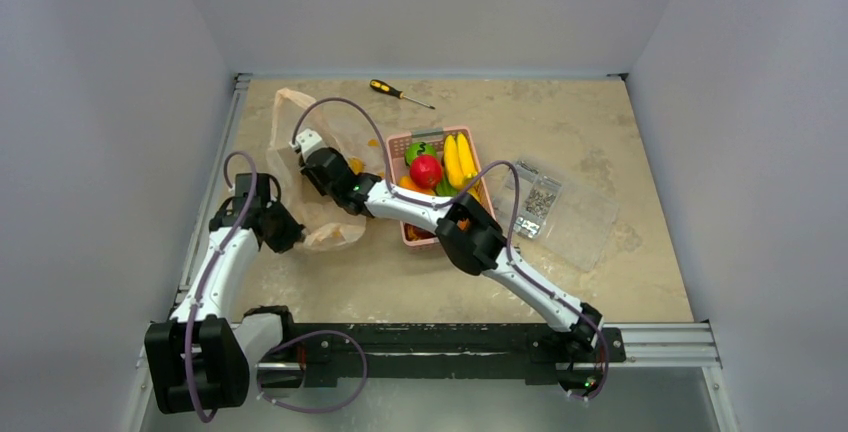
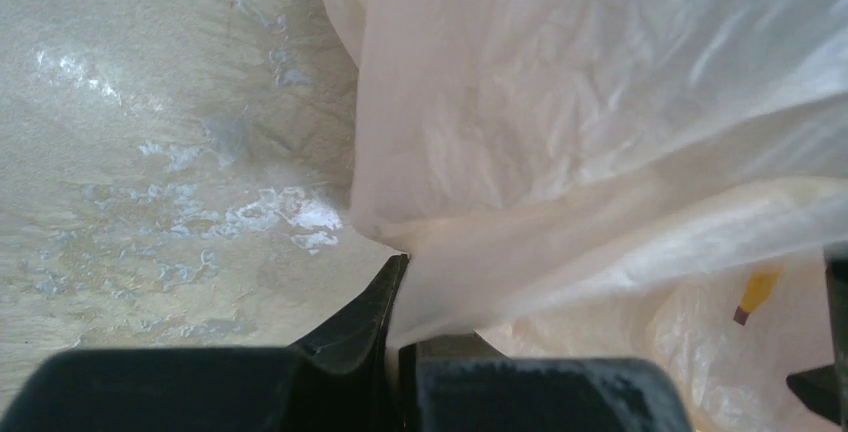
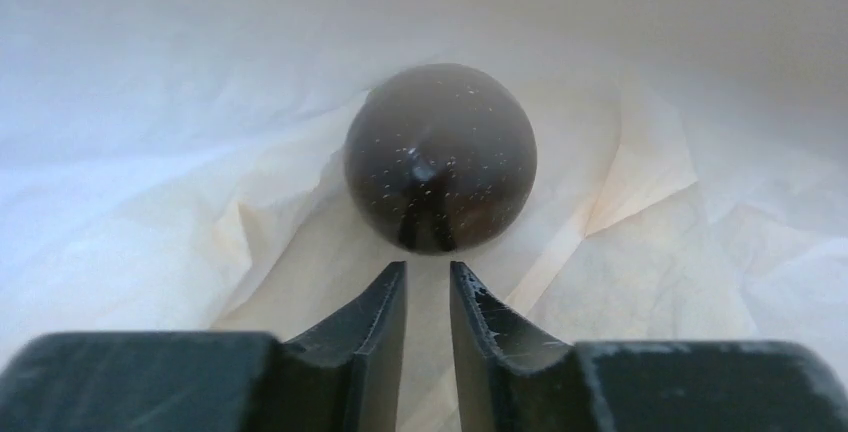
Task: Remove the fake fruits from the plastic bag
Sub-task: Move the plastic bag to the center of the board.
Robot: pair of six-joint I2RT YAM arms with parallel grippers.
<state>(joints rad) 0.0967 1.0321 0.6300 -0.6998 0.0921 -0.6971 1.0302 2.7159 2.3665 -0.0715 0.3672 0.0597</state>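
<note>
My left jaws were closed on a fold of the plastic bag (image 2: pixel 560 132), and in my left wrist view the thin peach-tinted film ran out from between the two tips, which met with no gap. That pinch was at the bag's near left edge, where the bag lay crumpled on the desk (image 1: pixel 560 122) to the left of the pink basket (image 1: pixel 430 133). My right arm reached across in front of the basket and into the bag. My right jaws were parted only by a narrow slit and held nothing. Just beyond their tips, not touching them, sat the dark purple-brown fruit (image 3: pixel 440 157), round and glossy, resting in the pale creased film inside the bag. From above I could not make that fruit out, because my own right wrist covered the spot. In the basket lay the red apple (image 1: pixel 426 171), the green round fruit (image 1: pixel 417 150) behind it, the bananas (image 1: pixel 458 159) to its right and the orange (image 1: pixel 409 184), partly hidden by my arm. A screwdriver (image 1: pixel 400 92) lay near the desk's far edge, and a clear packet (image 1: pixel 560 214) lay to the right of the basket.
</note>
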